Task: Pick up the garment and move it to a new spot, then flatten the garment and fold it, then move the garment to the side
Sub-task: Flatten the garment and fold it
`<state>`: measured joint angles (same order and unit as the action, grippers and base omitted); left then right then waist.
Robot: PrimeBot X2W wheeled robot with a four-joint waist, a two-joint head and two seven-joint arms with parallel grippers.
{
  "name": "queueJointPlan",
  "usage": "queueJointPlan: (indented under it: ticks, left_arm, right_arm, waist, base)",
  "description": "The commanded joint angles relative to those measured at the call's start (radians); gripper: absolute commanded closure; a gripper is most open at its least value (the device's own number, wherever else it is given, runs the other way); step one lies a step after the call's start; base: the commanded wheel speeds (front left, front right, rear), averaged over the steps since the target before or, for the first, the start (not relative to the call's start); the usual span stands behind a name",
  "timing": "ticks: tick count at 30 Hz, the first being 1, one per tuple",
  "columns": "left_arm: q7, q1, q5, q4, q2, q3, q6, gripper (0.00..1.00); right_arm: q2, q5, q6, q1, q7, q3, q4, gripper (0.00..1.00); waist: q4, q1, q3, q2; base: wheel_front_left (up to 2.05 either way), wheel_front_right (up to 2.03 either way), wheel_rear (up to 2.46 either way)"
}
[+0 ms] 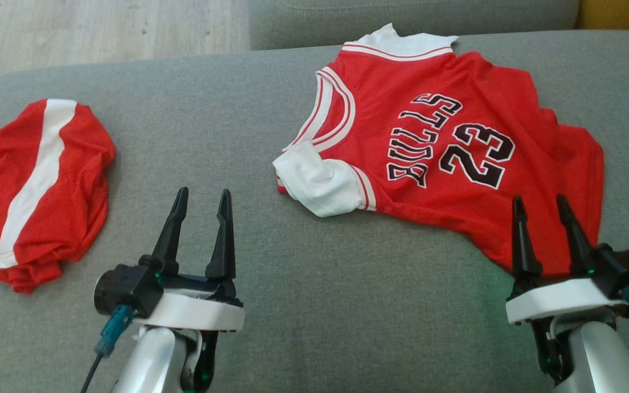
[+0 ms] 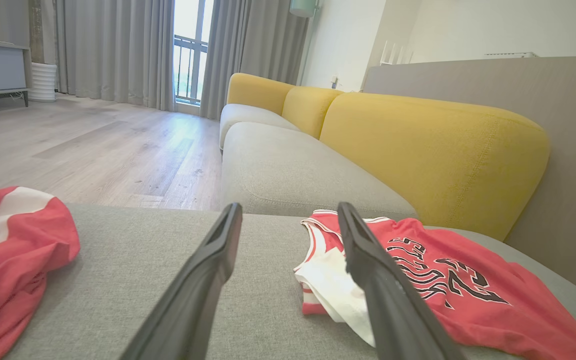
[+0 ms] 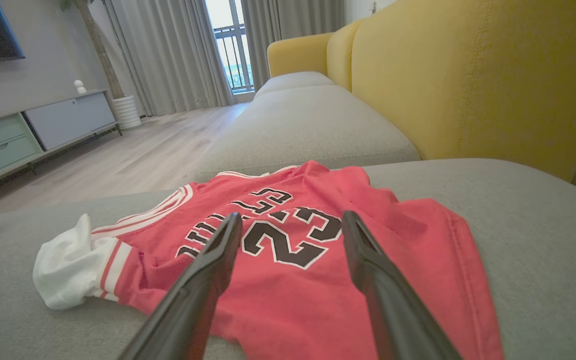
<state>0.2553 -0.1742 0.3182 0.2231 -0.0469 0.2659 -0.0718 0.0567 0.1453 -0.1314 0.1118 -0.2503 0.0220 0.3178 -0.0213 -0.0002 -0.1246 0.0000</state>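
Observation:
A red basketball jersey with "BULLS 23" and white sleeves lies spread but wrinkled on the grey sofa cushion, at the right. It also lies ahead in the right wrist view and at the right of the left wrist view. My right gripper hovers open over the jersey's near hem, holding nothing. My left gripper stands open above bare cushion, left of the jersey's white sleeve. Red shorts with a white stripe lie bunched at the far left.
The grey cushion's far edge drops to a wooden floor. A second grey seat and yellow backrests stand beyond. A low cabinet and curtains line the room's far wall.

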Motion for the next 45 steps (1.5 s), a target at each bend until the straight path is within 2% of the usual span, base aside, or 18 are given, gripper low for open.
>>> queueJointPlan:
  ticks: [1,5,9,14,23,30,45]
  left_arm:
    - [0.006,-0.036,-0.011,-0.033,-0.003,-0.033,-0.007,0.00]
    - [0.006,-0.069,-0.031,-0.003,-0.003,-0.017,-0.018,0.00]
    - [-0.003,-0.152,-0.056,0.094,-0.008,0.020,-0.031,0.00]
    - [-0.099,-0.306,-0.070,0.238,-0.016,0.066,-0.043,0.00]
    - [-0.228,-0.471,-0.082,0.466,-0.032,0.093,-0.045,0.00]
    - [-0.212,-0.518,-0.086,0.572,-0.034,0.089,-0.011,0.00]
    - [-0.122,-0.560,-0.050,0.651,-0.016,0.115,-0.023,0.00]
  right_arm:
    - [-0.004,-0.009,0.001,0.033,0.002,-0.020,-0.057,0.00]
    - [-0.006,0.000,0.001,0.035,0.016,-0.028,-0.096,0.00]
    - [-0.006,0.010,0.001,0.034,0.022,-0.033,-0.115,0.00]
    - [-0.006,0.021,0.001,0.042,0.021,-0.044,-0.125,0.00]
    - [-0.006,0.031,0.001,0.065,0.012,-0.057,-0.120,0.00]
    - [-0.006,0.034,0.001,0.068,0.005,-0.059,-0.104,0.00]
    - [-0.006,0.028,0.001,0.077,0.001,-0.060,-0.075,0.00]
  waist:
    - [0.008,0.0002,-0.011,0.0000]
    - [0.020,0.0002,-0.036,0.0000]
    - [0.037,0.0002,-0.069,0.0000]
    - [0.069,0.0002,-0.118,0.0000]
    - [0.117,0.0002,-0.171,0.0000]
    - [0.132,0.0002,-0.174,0.0000]
    - [0.124,0.0002,-0.156,0.0000]
  base:
    - [0.00,0.00,0.00]
    - [0.00,0.00,0.00]
    - [0.00,0.00,0.00]
    - [0.00,0.00,0.00]
    - [0.00,0.00,0.00]
    - [0.00,0.00,0.00]
    - [0.00,0.00,0.00]
